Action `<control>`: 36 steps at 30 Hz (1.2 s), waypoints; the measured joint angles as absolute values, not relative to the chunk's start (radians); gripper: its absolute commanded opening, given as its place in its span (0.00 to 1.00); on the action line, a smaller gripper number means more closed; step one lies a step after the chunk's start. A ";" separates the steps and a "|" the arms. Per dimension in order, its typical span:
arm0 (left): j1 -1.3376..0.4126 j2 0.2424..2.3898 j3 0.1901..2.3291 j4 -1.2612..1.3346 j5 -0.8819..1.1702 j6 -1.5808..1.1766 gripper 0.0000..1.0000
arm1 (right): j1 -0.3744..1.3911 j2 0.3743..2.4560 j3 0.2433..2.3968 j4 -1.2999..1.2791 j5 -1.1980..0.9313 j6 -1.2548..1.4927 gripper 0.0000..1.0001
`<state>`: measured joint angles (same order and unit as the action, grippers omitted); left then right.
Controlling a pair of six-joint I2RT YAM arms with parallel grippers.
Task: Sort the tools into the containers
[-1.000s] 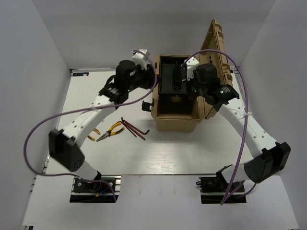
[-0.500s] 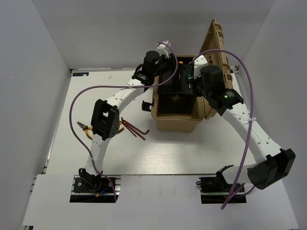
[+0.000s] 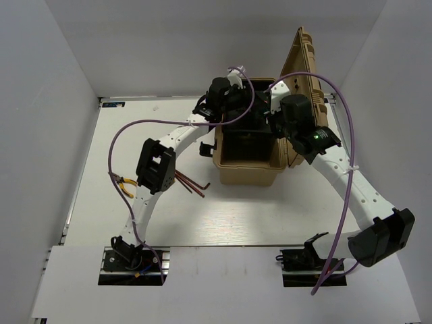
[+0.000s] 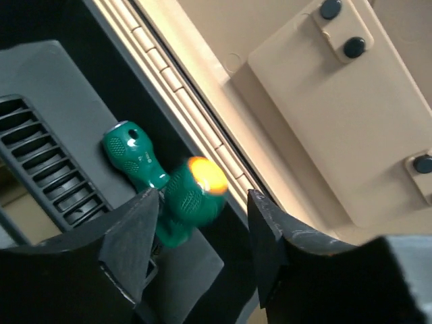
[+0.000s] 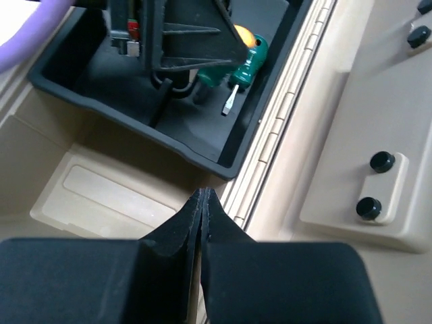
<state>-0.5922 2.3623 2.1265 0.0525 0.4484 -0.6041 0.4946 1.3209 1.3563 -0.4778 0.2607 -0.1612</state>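
Inside the open tan toolbox (image 3: 246,174) sits a black tray (image 5: 202,150). My left gripper (image 4: 202,202) hangs over the tray's far right corner, open. A green-handled screwdriver with an orange end cap (image 4: 196,192) shows blurred just below the gap, loose between the fingers. A second green handle (image 4: 135,158) lies on the tray beside it. In the right wrist view the screwdriver (image 5: 244,64) rests in the tray corner, blade toward me. My right gripper (image 5: 204,192) is shut and empty above the hinge edge. Dark-red hex keys (image 3: 192,182) and orange-handled pliers (image 3: 121,183) lie on the table.
The toolbox lid (image 3: 307,67) stands upright at the right, close behind my right wrist. The left arm's elbow (image 3: 154,165) hangs over the table beside the hex keys and partly covers the pliers. Purple cables (image 3: 118,145) loop off both arms.
The left arm swung from the toolbox's left side to above the tray, and its jaws widened, letting go of the green screwdriver. The right gripper stayed shut, nearly still.
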 measured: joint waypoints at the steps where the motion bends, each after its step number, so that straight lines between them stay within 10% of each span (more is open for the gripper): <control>1: -0.592 2.362 2.129 0.052 0.453 -0.606 0.66 | 0.495 1.321 1.356 -0.478 0.255 -0.161 0.05; 8: -0.593 2.340 2.140 0.027 0.459 -0.594 0.70 | 0.495 1.321 1.356 -0.478 0.181 -0.164 0.25; 16: -0.590 1.837 1.670 -0.093 0.276 -0.408 0.01 | 0.500 1.323 1.356 -0.535 -0.136 -0.207 0.39; 19: -0.585 1.510 1.404 -0.092 0.168 -0.342 0.07 | 0.546 1.357 1.364 -0.564 -0.258 -0.245 0.29; 22: -0.582 1.191 1.172 -0.083 0.038 -0.286 0.49 | 0.635 1.449 1.397 -0.596 -0.325 -0.269 0.16; 25: -0.581 0.965 0.994 -0.107 -0.124 -0.232 0.64 | 0.733 1.568 1.448 -0.632 -0.360 -0.281 0.11; 36: -0.579 0.608 0.662 -0.247 -0.617 -0.140 0.65 | 0.974 1.887 1.694 -0.717 -0.308 -0.292 0.04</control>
<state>-0.5789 0.6079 0.6624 -0.2474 -0.6174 -0.1398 0.9737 1.8874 1.6943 -0.7170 -0.3084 -0.2916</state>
